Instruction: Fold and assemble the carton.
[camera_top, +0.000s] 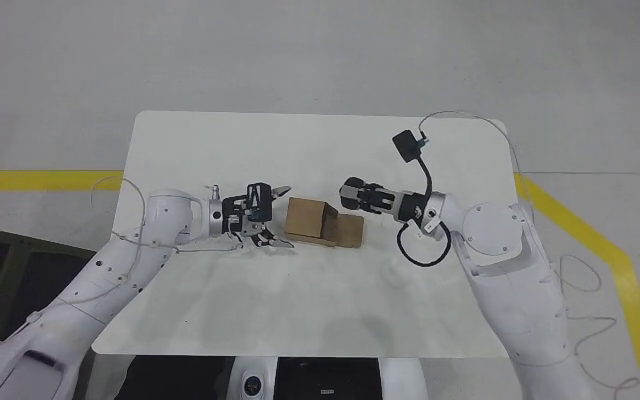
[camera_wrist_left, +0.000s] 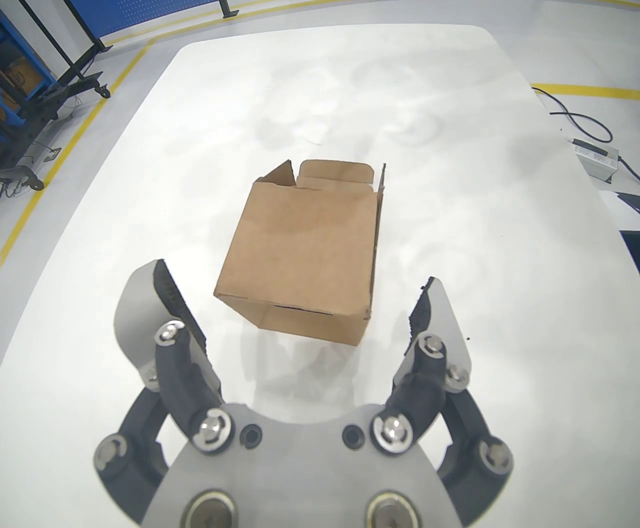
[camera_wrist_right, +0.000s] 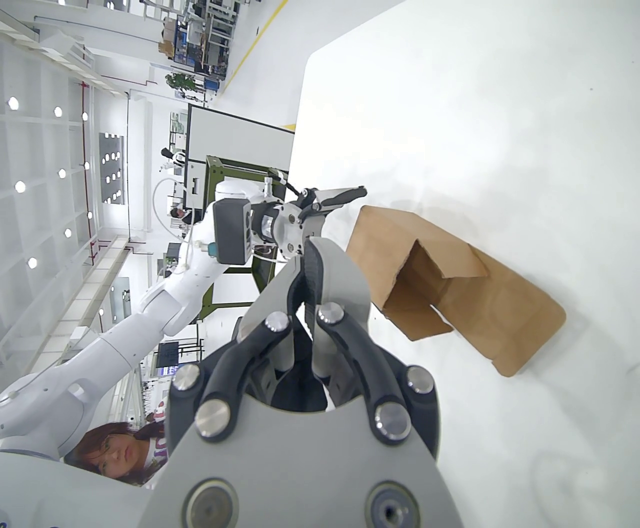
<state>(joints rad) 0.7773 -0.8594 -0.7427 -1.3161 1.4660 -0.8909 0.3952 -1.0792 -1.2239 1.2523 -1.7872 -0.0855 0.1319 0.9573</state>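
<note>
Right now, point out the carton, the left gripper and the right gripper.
carton (camera_wrist_left: 305, 250), left wrist view, on its broad upper face.
left gripper (camera_wrist_left: 295, 274), left wrist view, midway between its open jaws.
right gripper (camera_wrist_right: 310, 247), right wrist view, where its shut jaws meet.

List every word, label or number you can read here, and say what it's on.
carton: plain brown cardboard, no print on the faces shown.
table: no text.
signs in the room behind: too small and blurred to read.
</note>
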